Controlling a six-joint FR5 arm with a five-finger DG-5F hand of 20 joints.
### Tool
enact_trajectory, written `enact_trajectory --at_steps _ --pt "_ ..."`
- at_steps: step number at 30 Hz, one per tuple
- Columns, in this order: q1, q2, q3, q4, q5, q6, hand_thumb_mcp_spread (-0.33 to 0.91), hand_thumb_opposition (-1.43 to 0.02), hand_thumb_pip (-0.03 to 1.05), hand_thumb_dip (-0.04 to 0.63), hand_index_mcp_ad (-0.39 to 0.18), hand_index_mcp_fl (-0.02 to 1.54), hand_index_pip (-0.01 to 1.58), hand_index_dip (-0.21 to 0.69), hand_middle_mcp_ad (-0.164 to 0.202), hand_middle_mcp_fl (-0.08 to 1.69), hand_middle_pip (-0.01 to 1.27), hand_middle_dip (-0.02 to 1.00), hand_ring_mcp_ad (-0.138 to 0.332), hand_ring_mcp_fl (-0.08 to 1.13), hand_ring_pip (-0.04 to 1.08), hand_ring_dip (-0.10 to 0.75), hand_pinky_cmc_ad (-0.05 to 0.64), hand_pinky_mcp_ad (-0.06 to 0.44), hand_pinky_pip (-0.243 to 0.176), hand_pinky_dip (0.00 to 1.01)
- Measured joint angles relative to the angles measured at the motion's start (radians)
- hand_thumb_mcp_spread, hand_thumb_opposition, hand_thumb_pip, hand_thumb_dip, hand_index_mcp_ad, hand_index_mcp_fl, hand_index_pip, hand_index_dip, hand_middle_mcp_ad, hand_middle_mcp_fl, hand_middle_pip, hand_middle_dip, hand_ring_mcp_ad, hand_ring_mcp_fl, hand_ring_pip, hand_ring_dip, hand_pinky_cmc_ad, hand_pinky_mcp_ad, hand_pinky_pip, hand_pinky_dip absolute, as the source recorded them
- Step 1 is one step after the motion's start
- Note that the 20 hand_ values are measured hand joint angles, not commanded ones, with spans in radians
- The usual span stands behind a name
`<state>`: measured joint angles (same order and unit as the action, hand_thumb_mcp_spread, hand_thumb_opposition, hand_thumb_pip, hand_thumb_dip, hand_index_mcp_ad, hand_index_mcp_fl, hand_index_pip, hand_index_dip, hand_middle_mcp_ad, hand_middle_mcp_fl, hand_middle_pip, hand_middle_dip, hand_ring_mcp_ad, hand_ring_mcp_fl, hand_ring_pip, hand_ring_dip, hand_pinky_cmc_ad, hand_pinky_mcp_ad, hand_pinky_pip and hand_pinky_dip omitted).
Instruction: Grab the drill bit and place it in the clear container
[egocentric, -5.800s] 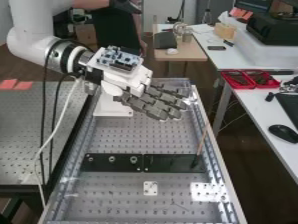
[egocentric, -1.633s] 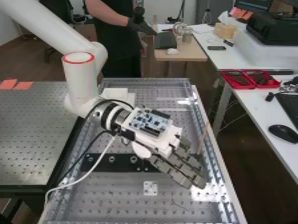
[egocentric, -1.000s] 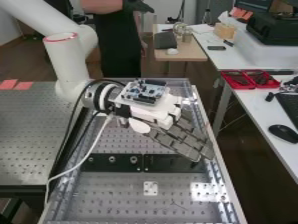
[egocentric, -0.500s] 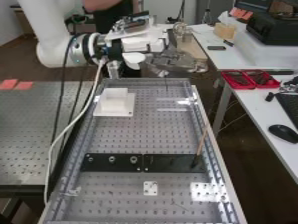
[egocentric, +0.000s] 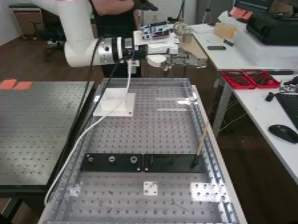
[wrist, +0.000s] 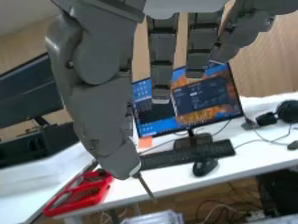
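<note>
Change noted: in the high view the hand (egocentric: 179, 61) has left its position over the middle of the bench and moved to the upper centre of the frame, level and past the far end of the perforated bench (egocentric: 149, 200). The arm (egocentric: 80, 37) moved with it.

Hand condition: narrow, closed in a pinch. The wrist view shows a thin, dark drill bit (wrist: 146, 186) at the thumb's tip, its free end projecting at a slant. Grip contact is partly hidden behind the thumb. Assessment: the pick appears complete and the carry in progress. No clear container can be made out in the wrist view. Bringing the bit to the container should come next — so slender a bit could swivel or slip if it strikes the rim.

Surface, near to far: a small white bracket (egocentric: 150, 188) at lower centre; the black plate across the middle, with a thin tan rod (egocentric: 202, 140) leaning at its right end; a white block fixture (egocentric: 114, 95) at left of centre.

Room: a second perforated table (egocentric: 40, 135) at left; at right, a white desk (egocentric: 256, 107) bearing a computer mouse (egocentric: 283, 133) and, farther back, a red tray (egocentric: 247, 86). The wrist view adds a keyboard (wrist: 186, 155) and a lit monitor (wrist: 199, 97) behind it.
</note>
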<state>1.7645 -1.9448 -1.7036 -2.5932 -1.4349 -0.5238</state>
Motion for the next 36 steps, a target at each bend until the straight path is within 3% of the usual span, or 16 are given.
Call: enact_trajectory --at_steps 11,17,24,27,30,36 --pt "0.029 -0.187 0.131 -0.129 0.037 0.060 0.71 -1.00 0.42 0.300 -0.194 0.98 0.79 0.368 0.077 0.44 0.13 0.25 0.166 0.21 0.11 0.059 0.278 0.122 -0.068 0.13" --pt "0.031 -0.220 0.145 -0.153 0.064 0.072 0.72 -1.00 0.42 0.300 -0.188 0.98 0.79 0.367 0.077 0.44 0.13 0.25 0.166 0.21 0.11 0.059 0.278 0.122 -0.068 0.13" --pt "0.030 -0.208 0.134 -0.137 0.068 0.077 0.71 -1.00 0.40 0.297 -0.188 0.98 0.79 0.367 0.077 0.45 0.13 0.25 0.166 0.20 0.11 0.059 0.278 0.122 -0.068 0.13" --pt "0.026 -0.208 0.143 -0.170 0.050 0.082 0.62 -0.96 0.35 0.298 -0.188 0.94 0.56 0.382 0.075 0.38 0.13 0.25 0.169 0.18 0.11 0.059 0.278 0.119 -0.068 0.13" --pt "0.019 -0.207 0.155 -0.202 0.022 0.084 0.54 -0.90 0.40 0.298 -0.175 0.60 0.25 0.398 0.075 0.30 0.12 0.25 0.166 0.12 0.10 0.059 0.267 0.119 -0.068 0.13" --pt "0.011 -0.194 0.156 -0.205 0.018 0.082 0.46 -0.80 0.47 0.283 -0.154 0.43 0.12 0.501 0.075 0.23 0.11 0.25 0.166 0.06 0.10 0.056 0.237 0.120 -0.070 0.14"
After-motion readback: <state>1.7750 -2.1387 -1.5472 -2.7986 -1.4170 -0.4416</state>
